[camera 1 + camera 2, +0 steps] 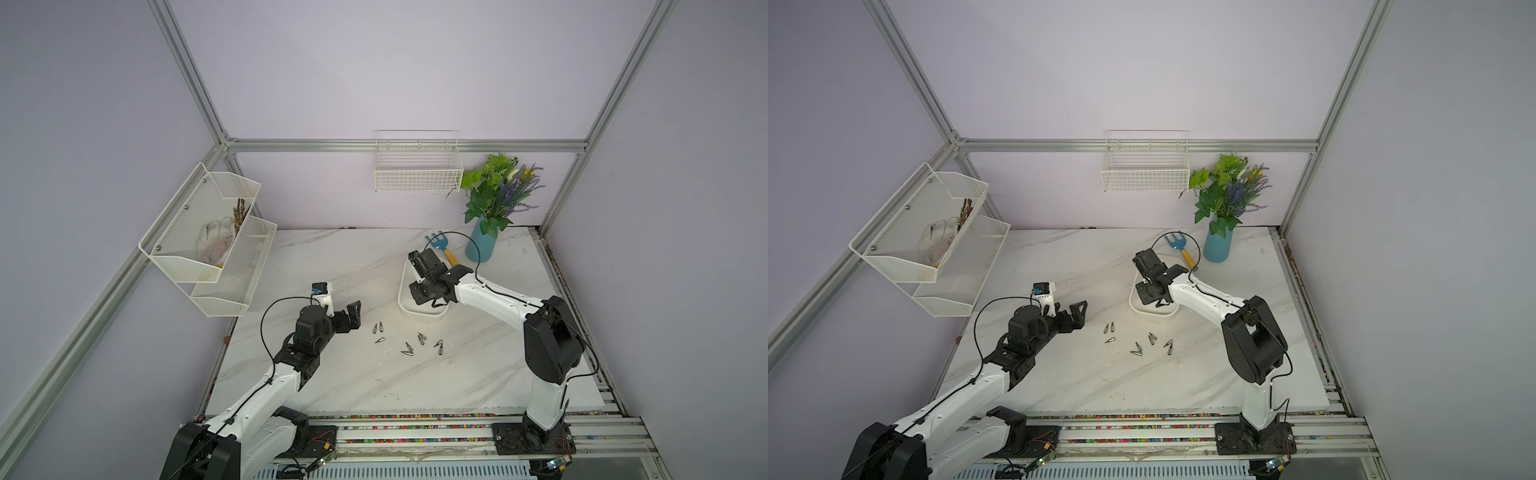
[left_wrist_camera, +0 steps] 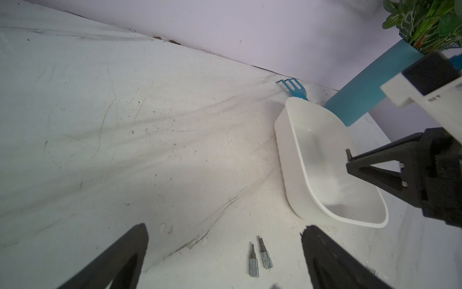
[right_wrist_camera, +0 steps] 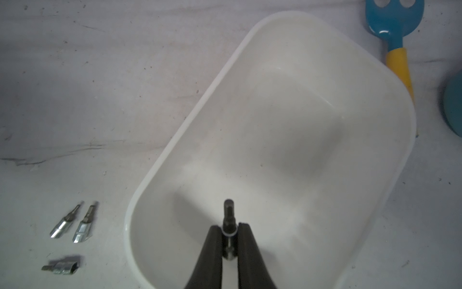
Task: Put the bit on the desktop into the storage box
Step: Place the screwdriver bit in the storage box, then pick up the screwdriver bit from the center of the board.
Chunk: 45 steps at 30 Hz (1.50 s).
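Observation:
Several small metal bits lie scattered on the white marble desktop, in front of the white storage box. My right gripper hangs over the inside of the box, near its front end. It is shut on one bit, whose dark tip sticks out past the fingertips. The left wrist view shows that bit above the box's rim. My left gripper stands open left of the bits. Nothing lies between its fingers.
A blue vase of plants and a blue rake with a yellow handle sit just behind the box. A wire basket hangs on the back wall. A mesh two-tier rack hangs on the left wall.

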Tool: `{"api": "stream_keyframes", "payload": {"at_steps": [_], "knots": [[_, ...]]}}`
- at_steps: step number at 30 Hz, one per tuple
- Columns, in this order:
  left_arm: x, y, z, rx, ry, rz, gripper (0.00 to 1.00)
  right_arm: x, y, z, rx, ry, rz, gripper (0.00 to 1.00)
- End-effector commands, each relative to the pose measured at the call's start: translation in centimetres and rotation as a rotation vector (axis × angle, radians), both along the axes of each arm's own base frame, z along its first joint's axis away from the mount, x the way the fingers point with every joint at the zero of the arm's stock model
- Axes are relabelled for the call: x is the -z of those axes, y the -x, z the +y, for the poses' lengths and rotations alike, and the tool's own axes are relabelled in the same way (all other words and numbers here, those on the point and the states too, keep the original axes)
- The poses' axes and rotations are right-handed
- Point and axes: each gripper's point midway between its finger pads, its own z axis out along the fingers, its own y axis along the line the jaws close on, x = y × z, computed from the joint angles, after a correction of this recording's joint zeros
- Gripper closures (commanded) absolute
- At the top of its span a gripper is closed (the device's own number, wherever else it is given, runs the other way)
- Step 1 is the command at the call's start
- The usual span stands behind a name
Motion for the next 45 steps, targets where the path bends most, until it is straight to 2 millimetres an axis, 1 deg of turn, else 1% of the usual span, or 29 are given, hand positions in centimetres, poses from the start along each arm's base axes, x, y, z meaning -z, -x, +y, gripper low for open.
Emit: {"api": "stream_keyframes", "payload": {"at_steps": [1, 5, 6, 7, 9, 11, 12, 13, 15, 17, 20, 22, 25, 26, 27, 28, 30, 31, 34, 35, 36, 38, 41, 45], "knots": [[-1.1, -0.5, 0.0, -0.004, -0.001, -0.037, 0.00, 0.0, -2.8, 0.5, 0.047, -0.051, -0.048, 0.92], [-1.0, -0.6, 0.1, -0.010, -0.006, -0.025, 0.00, 1.7, -4.3, 0.0, 0.081, -0.041, -0.034, 0.91], [-0.8, -0.6, 0.2, -0.017, -0.008, -0.016, 0.00, 1.8, -4.5, 0.0, 0.086, -0.039, -0.036, 0.90], [-0.8, -0.7, 0.3, -0.025, -0.012, -0.008, 0.00, 1.8, -4.8, -0.1, 0.094, -0.037, -0.044, 0.88], [-0.6, -0.7, 0.3, -0.027, -0.016, 0.004, 0.00, 1.6, -5.2, -0.4, 0.110, -0.031, -0.059, 0.78], [-0.5, -0.8, 0.2, -0.023, -0.018, 0.011, 0.00, 0.8, -5.4, -0.7, 0.125, -0.027, -0.080, 0.63], [-0.3, -0.9, 0.2, -0.026, -0.022, 0.020, 0.00, 0.4, -5.3, -0.9, 0.133, -0.029, -0.086, 0.60], [-0.3, -0.9, 0.3, -0.028, -0.025, 0.024, 0.00, -0.5, -5.3, -1.1, 0.138, -0.036, -0.102, 0.57], [-0.2, -1.0, 0.3, -0.031, -0.031, 0.036, 0.00, -2.1, -4.8, -1.5, 0.141, -0.057, -0.130, 0.54], [-0.1, -1.1, 0.2, -0.029, -0.038, 0.048, 0.00, -3.7, -3.9, -1.9, 0.140, -0.086, -0.156, 0.51], [0.2, -1.3, 0.2, -0.029, -0.054, 0.076, 0.00, -6.0, -2.1, -2.6, 0.130, -0.138, -0.189, 0.48], [0.2, -1.3, -0.1, -0.013, -0.072, 0.093, 0.00, -6.9, -0.6, -3.4, 0.128, -0.162, -0.205, 0.47], [0.1, -1.2, -0.7, 0.013, -0.122, 0.123, 0.00, -7.7, 1.5, -4.9, 0.138, -0.178, -0.224, 0.45], [0.1, -1.1, -0.8, 0.014, -0.139, 0.128, 0.00, -7.4, 2.1, -5.4, 0.142, -0.177, -0.222, 0.44], [0.1, -1.0, -0.9, 0.015, -0.156, 0.133, 0.00, -8.7, 3.0, -6.0, 0.146, -0.204, -0.252, 0.43], [0.2, -0.9, -1.1, 0.020, -0.165, 0.139, 0.00, -9.0, 3.8, -6.5, 0.146, -0.220, -0.267, 0.40], [0.4, -0.6, -1.4, 0.032, -0.171, 0.159, 0.00, -9.3, 5.1, -7.4, 0.155, -0.254, -0.301, 0.36], [0.4, -0.4, -1.7, 0.040, -0.174, 0.172, 0.00, -9.4, 5.8, -7.8, 0.163, -0.278, -0.323, 0.28], [0.9, 0.2, -2.4, 0.063, -0.182, 0.214, 0.00, -9.4, 7.3, -9.2, 0.195, -0.360, -0.413, 0.17], [1.0, 0.3, -2.6, 0.068, -0.184, 0.225, 0.00, -8.7, 7.8, -9.9, 0.215, -0.366, -0.426, 0.08], [1.1, 0.5, -3.0, 0.081, -0.189, 0.239, 0.00, -8.9, 8.0, -10.4, 0.237, -0.394, -0.465, 0.00], [1.5, 0.8, -3.7, 0.096, -0.205, 0.265, 0.00, -8.8, 8.5, -11.4, 0.265, -0.412, -0.507, 0.00], [2.2, 1.0, -4.6, 0.118, -0.223, 0.323, 0.00, -8.8, 9.1, -12.2, 0.303, -0.456, -0.532, 0.00], [3.0, 1.1, -5.8, 0.148, -0.245, 0.385, 0.00, -8.5, 9.4, -11.6, 0.291, -0.495, -0.504, 0.00]]}}
